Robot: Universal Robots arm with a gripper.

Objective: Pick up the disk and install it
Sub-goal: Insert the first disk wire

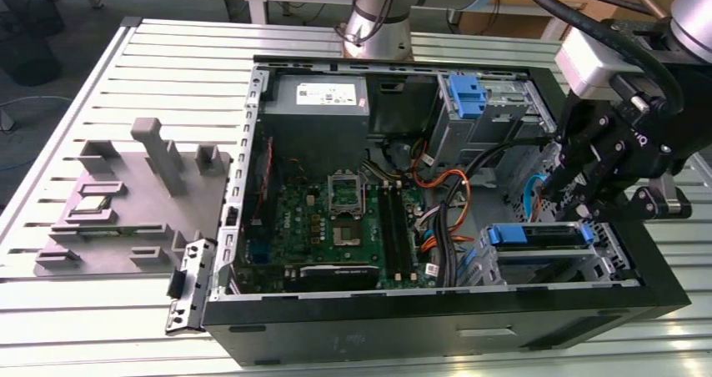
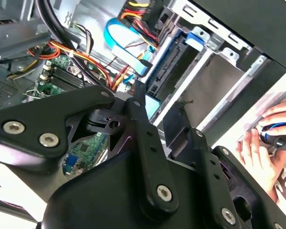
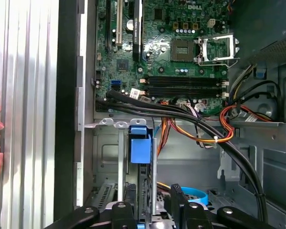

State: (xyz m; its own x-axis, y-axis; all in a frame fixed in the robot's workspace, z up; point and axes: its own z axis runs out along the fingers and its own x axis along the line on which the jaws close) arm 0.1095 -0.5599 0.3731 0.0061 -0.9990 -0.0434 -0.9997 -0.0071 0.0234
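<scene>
The disk (image 1: 536, 234) stands on edge in the silver drive cage at the near right corner of the open computer case (image 1: 445, 323), its blue frame on top. In both wrist views the disk (image 3: 138, 145) (image 2: 168, 71) sits in the cage slot. My black gripper (image 1: 585, 213) hangs just above the cage. The gripper (image 3: 152, 213) (image 2: 159, 112) is open in both wrist views. One finger (image 3: 125, 210) stands on each side of the disk's line, and I see a gap between them and nothing clamped.
The case lies open on a slatted metal table (image 1: 167, 52). A grey foam fixture (image 1: 122, 202) lies at the exterior view's left. Inside are the motherboard (image 1: 345, 227), a grey box (image 1: 317, 102), a blue latch (image 1: 468, 93) and loose cables (image 3: 214, 129). A person's hand (image 2: 262, 143) rests outside the case.
</scene>
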